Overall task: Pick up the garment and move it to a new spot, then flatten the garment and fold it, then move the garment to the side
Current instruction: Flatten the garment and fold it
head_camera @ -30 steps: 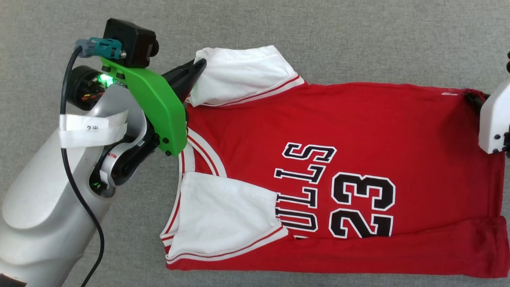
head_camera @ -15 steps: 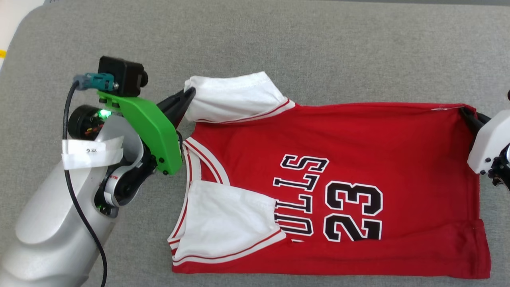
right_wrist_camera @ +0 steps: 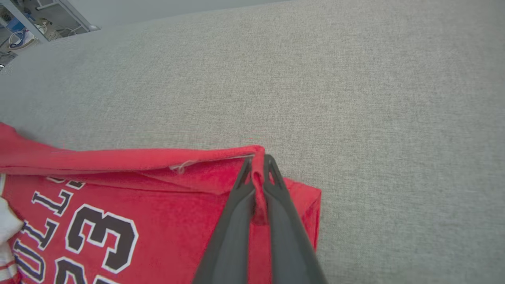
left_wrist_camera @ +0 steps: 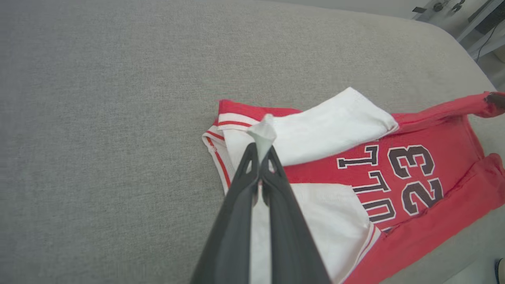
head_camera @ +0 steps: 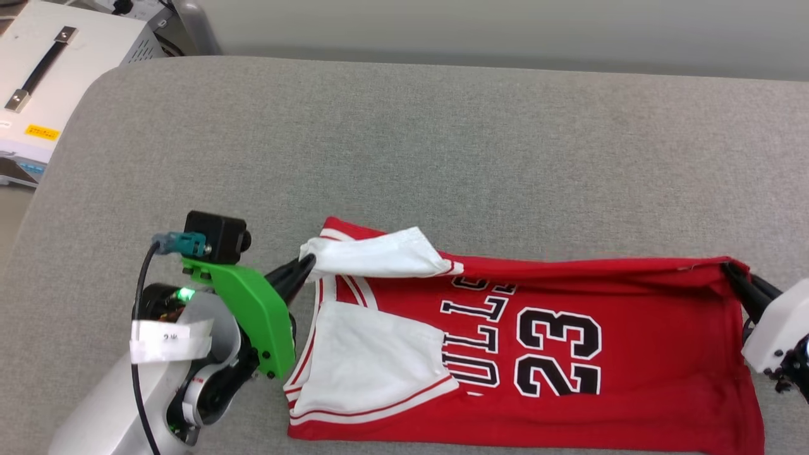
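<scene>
2 grippers are pinching the garment (head_camera: 657,373) along its far edge. The left gripper (head_camera: 305,266), at 10 o'clock from the shirt's middle, is clamping the tip of a white sleeve (head_camera: 379,256). The right gripper (head_camera: 732,273), at 2 o'clock, is squeezing the red hem corner. Both pairs of fingers are standing almost closed, with cloth between them.

The jersey is lying on the grey cushion (head_camera: 442,145), print up. Its far edge is hanging raised and taut between the arms, probably so the fold is running straight toward 6 o'clock without wrinkles.
</scene>
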